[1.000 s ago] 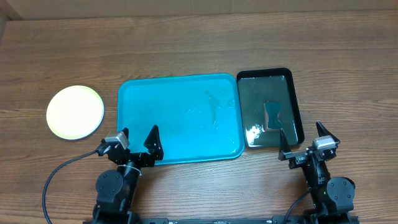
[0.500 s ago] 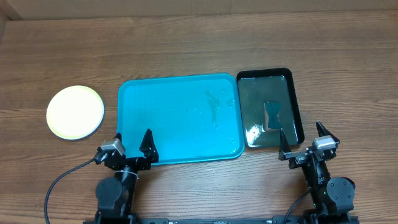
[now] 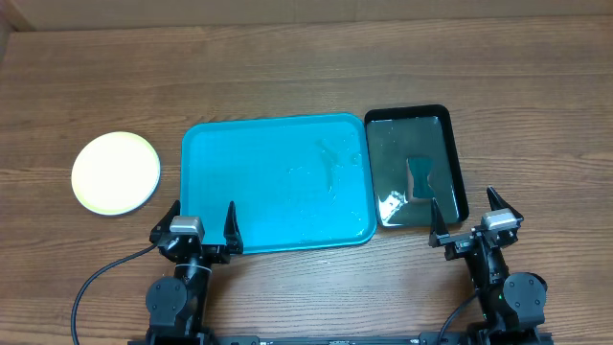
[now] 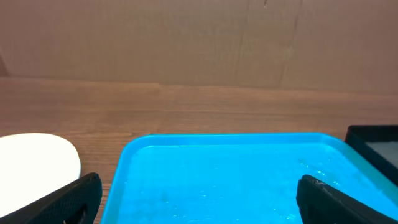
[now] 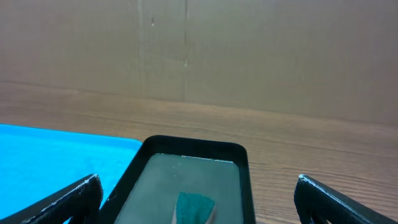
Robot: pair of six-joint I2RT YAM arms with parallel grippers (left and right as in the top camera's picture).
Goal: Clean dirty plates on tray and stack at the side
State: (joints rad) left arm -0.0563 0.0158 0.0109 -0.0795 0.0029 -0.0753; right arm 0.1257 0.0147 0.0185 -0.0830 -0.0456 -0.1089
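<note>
Left gripper (image 3: 202, 213): fingers wide apart, empty, at the near edge of the turquoise tray (image 3: 249, 172). Right gripper (image 3: 465, 209): fingers wide, empty, just near of the black tray (image 3: 452, 144).

Turquoise tray: wet streaks only.

Black tray: water, green sponge (image 3: 420, 179).

Pale yellow plate (image 3: 116, 172) on the table (image 3: 287, 67), left of the turquoise tray; cannot tell if others lie beneath.

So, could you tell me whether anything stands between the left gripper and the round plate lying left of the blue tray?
Nothing visible does. The plate lies on the table left of the tray, and the open left gripper hovers at the tray's near-left corner; only bare wood lies between them.
</note>
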